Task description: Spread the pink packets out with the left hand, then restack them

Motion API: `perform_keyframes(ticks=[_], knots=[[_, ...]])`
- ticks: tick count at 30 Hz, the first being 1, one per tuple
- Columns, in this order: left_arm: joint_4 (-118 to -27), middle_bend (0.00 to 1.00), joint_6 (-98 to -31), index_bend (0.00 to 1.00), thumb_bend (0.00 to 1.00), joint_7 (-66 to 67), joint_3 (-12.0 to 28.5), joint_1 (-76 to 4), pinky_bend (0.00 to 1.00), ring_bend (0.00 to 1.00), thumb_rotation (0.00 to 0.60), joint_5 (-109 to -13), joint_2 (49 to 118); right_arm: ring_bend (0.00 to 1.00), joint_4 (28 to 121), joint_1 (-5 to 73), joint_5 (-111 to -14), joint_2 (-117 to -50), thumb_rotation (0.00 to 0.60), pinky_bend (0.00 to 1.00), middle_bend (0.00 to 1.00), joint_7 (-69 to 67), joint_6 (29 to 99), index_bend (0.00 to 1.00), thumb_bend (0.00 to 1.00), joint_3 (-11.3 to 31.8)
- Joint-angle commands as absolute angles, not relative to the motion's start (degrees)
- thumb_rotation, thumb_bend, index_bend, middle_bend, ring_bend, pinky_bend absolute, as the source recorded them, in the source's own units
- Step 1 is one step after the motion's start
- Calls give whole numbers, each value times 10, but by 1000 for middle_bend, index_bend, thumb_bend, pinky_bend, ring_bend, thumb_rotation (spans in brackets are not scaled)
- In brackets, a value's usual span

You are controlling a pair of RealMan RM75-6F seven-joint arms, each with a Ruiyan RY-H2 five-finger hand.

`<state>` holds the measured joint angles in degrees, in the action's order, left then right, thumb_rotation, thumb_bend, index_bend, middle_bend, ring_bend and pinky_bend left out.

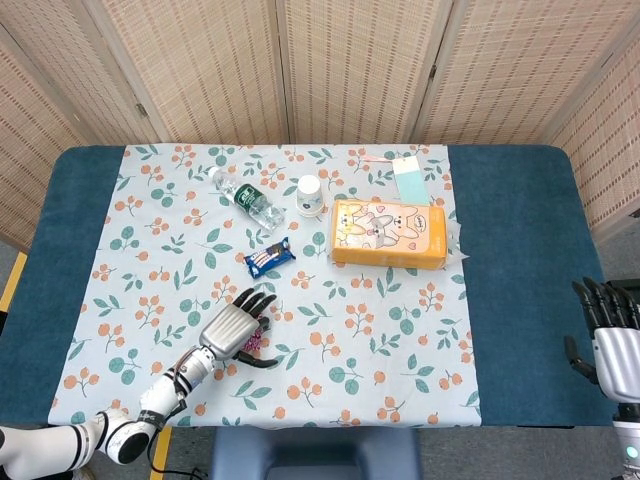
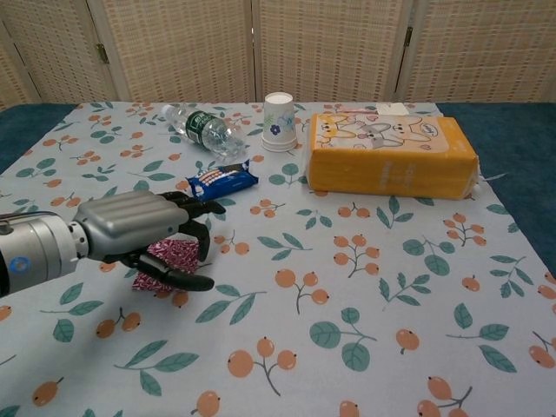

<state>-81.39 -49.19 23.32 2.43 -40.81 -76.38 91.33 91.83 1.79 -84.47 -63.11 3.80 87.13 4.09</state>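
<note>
**My left hand covers most of the pink packets**

My left hand point(image 2: 143, 230) lies palm down over the pink packets point(image 2: 169, 258) near the front left of the floral tablecloth point(image 2: 365, 287). My fingers point(image 2: 195, 208) reach forward, slightly apart, the thumb curling under; whether I grip the packets or only rest on them I cannot tell. Only a strip of pink shows beneath my palm, so I cannot make out how the packets are arranged. Beyond lie a blue snack pack point(image 2: 222, 181), a plastic bottle point(image 2: 202, 129) on its side, a paper cup point(image 2: 279, 122) and a yellow tissue pack point(image 2: 391, 155). My right hand point(image 1: 608, 335) hangs at the frame edge off the table, partly cut off, fingers extended, holding nothing
</note>
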Motion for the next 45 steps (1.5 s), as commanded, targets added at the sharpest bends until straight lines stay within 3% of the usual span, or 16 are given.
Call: perform_keyframes(ticks=[1,45], knots=[[-810,0,-492,391,119,240,23,-408,0,0,102,-756,916,22,917,17,-844,-632,600,0,71,37,871,0,481,41],[-792,0,-532,388,119,197,-18,-367,0,0,104,-776,865,5,931,15,-850,-632,600,0,71,51,878,0,481,42]])
